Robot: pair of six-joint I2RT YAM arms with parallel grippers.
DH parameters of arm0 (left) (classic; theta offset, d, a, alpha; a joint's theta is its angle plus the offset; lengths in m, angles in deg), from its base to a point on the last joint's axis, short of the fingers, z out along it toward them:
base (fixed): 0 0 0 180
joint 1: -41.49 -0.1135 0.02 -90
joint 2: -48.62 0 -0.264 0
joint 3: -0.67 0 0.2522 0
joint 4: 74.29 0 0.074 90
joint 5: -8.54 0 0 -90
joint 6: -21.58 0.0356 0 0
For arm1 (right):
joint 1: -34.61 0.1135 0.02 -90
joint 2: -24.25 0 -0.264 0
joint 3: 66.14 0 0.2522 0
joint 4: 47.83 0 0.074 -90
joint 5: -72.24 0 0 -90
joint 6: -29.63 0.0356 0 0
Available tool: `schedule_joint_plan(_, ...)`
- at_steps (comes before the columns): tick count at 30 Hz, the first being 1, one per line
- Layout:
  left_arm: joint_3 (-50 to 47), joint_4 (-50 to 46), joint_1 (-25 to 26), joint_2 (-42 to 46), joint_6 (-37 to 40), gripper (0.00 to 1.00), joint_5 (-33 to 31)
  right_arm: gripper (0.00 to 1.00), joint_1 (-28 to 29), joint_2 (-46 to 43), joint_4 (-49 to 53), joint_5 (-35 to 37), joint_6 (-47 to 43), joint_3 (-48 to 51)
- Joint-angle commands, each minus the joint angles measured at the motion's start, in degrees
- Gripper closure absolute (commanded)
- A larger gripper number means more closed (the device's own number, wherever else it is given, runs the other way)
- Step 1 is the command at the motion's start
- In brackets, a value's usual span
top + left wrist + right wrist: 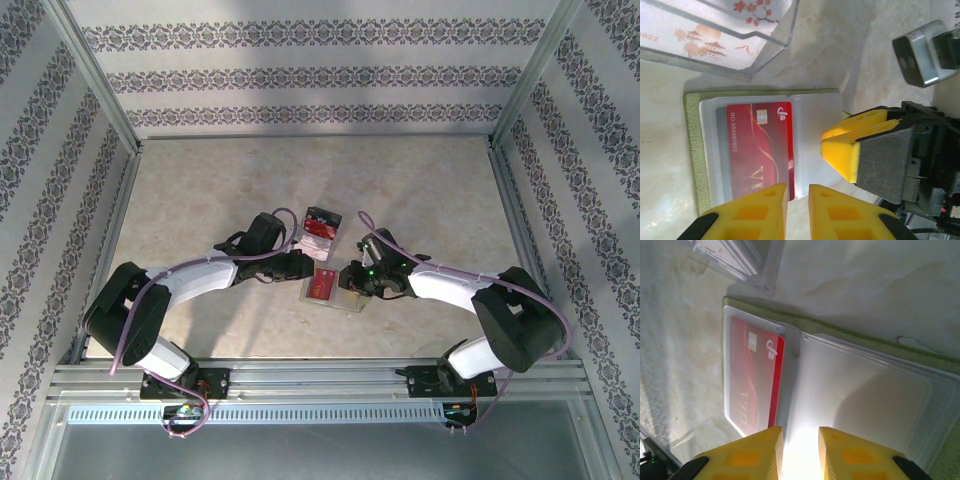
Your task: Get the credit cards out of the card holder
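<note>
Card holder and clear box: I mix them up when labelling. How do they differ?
The card holder lies open and flat, green-edged with pale sleeves, one holding a red card; the clear box has raised see-through walls and red-printed contents. In the top view, the clear box lies farther back than the card holder. Both rest on the table.

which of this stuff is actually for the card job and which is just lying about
For the job:
card holder, lying open
red credit card, in its sleeve
left tool and right tool, both over the holder

Lying about:
clear plastic box, beside the holder
</note>
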Motion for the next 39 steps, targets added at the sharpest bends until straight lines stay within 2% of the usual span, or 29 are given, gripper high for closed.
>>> schedule_joint_plan(1, 0.31, 1.47, -0.78, -1.67, -0.04, 0.81, 0.47, 0.74, 0.25, -0.87, 2.68, 3.1, -1.43, 0.94)
schedule_joint_plan(10, 1.75, 2.85, -0.69, -5.0, -0.48, 0.82, 1.97, 0.74, -0.69, -3.05, 6.61, 4.0, -3.41, 1.38)
schedule_joint_plan(14, 1.96, 2.91, -0.69, -5.53, -0.81, 0.83, 1.88, 0.73, -0.67, -6.7, 6.44, 2.69, -3.07, 0.55)
schedule_joint_plan(19, 2.39, 3.27, -0.69, -6.57, -0.84, 0.84, 1.96, 0.66, -0.67, -11.15, 5.38, 1.98, -1.98, -0.2)
schedule_joint_plan(27, 2.65, 4.33, -0.69, -8.37, -1.03, 0.86, 1.1, 0.62, 0.59, -7.62, -9.94, -3.2, 6.82, 4.4)
schedule_joint_plan(39, 2.61, 2.08, -0.67, -9.69, 0.73, 0.87, -0.67, 0.65, 1.44, -1.62, -13.36, -3.62, 8.75, 5.29)
